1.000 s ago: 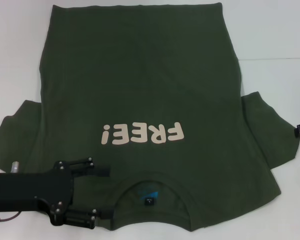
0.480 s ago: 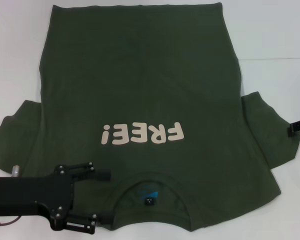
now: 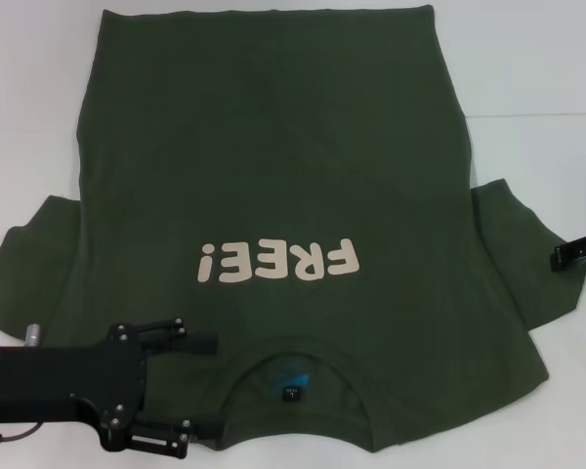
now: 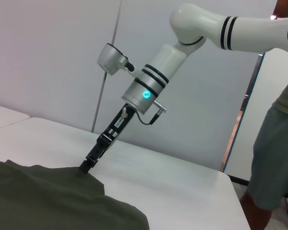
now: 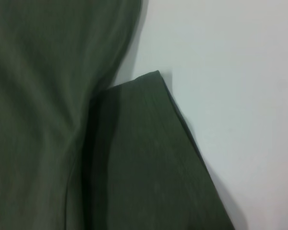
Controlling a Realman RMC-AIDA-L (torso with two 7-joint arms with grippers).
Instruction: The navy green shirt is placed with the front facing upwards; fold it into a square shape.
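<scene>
While our left gripper hangs high over the near left shoulder of the navy green shirt, its two fingers stand wide apart with nothing between them. One finger is up near the chest, and the other finger hangs by the near edge of the cloth, just beside the round neck.

Our right gripper is at the far right. Its tip touches the edge of the right sleeve. In the left wrist view, the same right gripper pokes down onto the sleeve edge. We cannot tell if its fingers are wide or closed.

The shirt lies flat and face up on the white table. The cream letters look upside down to us, because the neck is close to us and the hem is far away. Both sleeves stick out to the sides. No fold has been made yet, as far as we can judge.

What could go wrong? If our left fingers close on only the top layer, the front may lift and the back may stay down, and the fold would bunch up. If the right tip grabs too little sleeve, it may slip off. If one arm pulls before the other, the shirt may slide and end up crooked.
</scene>
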